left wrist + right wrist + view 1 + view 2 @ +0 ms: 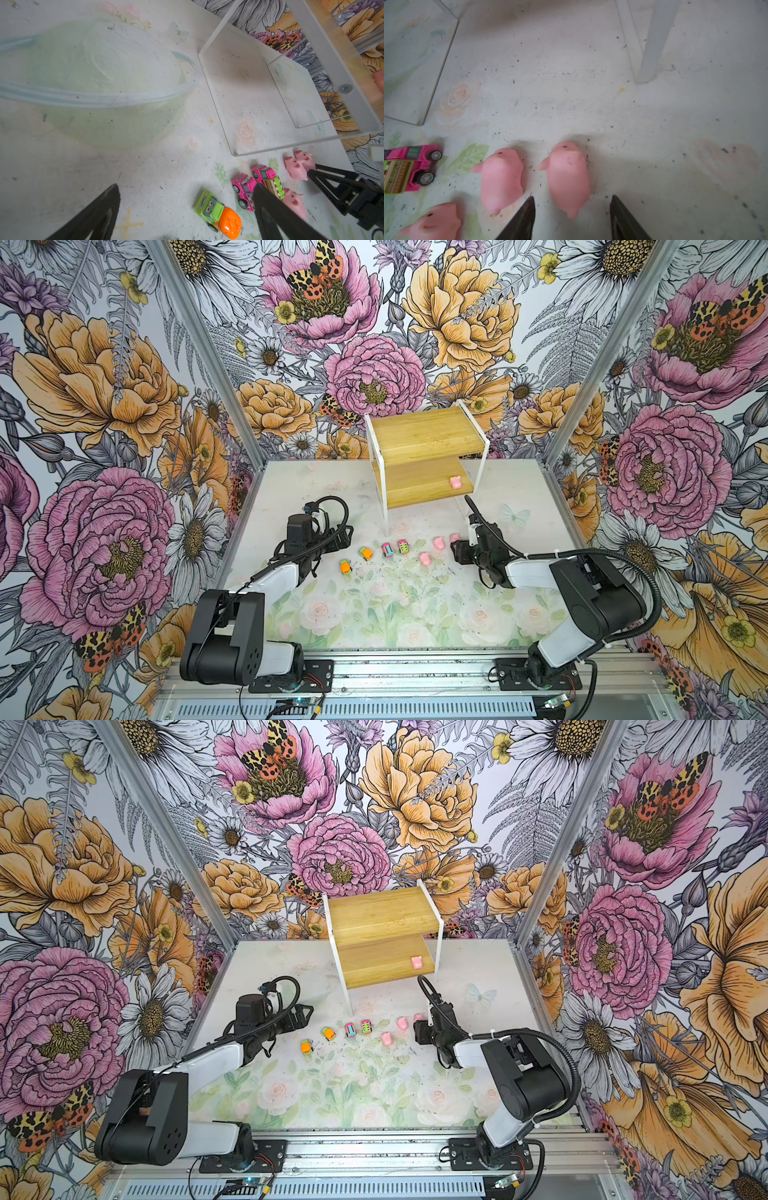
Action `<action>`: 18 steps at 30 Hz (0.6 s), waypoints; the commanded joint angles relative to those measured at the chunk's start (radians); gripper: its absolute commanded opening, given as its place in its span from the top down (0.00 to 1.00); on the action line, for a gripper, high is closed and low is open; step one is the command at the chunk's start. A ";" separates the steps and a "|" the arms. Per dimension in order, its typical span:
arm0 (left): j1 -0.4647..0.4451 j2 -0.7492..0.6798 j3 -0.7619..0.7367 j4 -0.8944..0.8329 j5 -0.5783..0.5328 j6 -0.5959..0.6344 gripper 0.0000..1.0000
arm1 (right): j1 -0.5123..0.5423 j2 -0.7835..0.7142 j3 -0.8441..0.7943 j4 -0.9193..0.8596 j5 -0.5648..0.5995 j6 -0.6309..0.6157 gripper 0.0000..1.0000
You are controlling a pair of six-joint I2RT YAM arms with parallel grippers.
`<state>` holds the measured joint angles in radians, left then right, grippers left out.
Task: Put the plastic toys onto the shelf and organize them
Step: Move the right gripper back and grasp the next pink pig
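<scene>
- Right fingers [457,549] of mine stand about half open, low over the bench [498,506]. One is on each side of the rear end of a pink pig [568,176], neither touches it, and I hold nothing.
- Left fingers [345,532] are spread wide and empty, above the bench near the two orange-and-green cars [345,567].
- Seven toys lie in a loose row across the middle of the bench: those cars, then two pink cars [387,549], then two more pigs [424,559] and the pig at my right fingers.
- At the back edge of the bench, right of its middle, stands the shelf [419,435].
- A fourth pig [456,482] sits on its lower board, near that board's right front corner.
</scene>
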<state>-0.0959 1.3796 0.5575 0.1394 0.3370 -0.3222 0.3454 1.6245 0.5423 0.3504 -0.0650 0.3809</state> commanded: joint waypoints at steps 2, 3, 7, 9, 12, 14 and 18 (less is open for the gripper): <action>-0.001 0.036 -0.002 0.050 0.132 0.014 0.01 | -0.008 0.015 0.041 0.054 0.011 -0.010 0.42; -0.001 0.036 -0.005 0.053 0.135 0.012 0.01 | -0.008 0.017 0.043 0.053 0.014 -0.012 0.42; 0.005 0.035 -0.010 0.054 0.158 0.018 0.01 | -0.007 0.036 0.060 0.051 0.015 -0.015 0.42; 0.007 0.035 -0.011 0.054 0.165 0.021 0.01 | -0.006 0.047 0.071 0.049 0.016 -0.017 0.43; 0.010 0.039 -0.014 0.054 0.184 0.026 0.01 | -0.008 0.063 0.086 0.049 0.019 -0.016 0.44; 0.013 0.042 -0.018 0.056 0.184 0.028 0.01 | -0.007 0.078 0.098 0.050 0.013 -0.011 0.45; 0.022 0.044 -0.021 0.057 0.193 0.028 0.01 | -0.008 0.099 0.111 0.053 0.009 -0.004 0.46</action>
<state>-0.0879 1.4181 0.5507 0.1684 0.4953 -0.3134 0.3454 1.7027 0.6281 0.3798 -0.0574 0.3748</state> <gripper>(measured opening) 0.988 0.546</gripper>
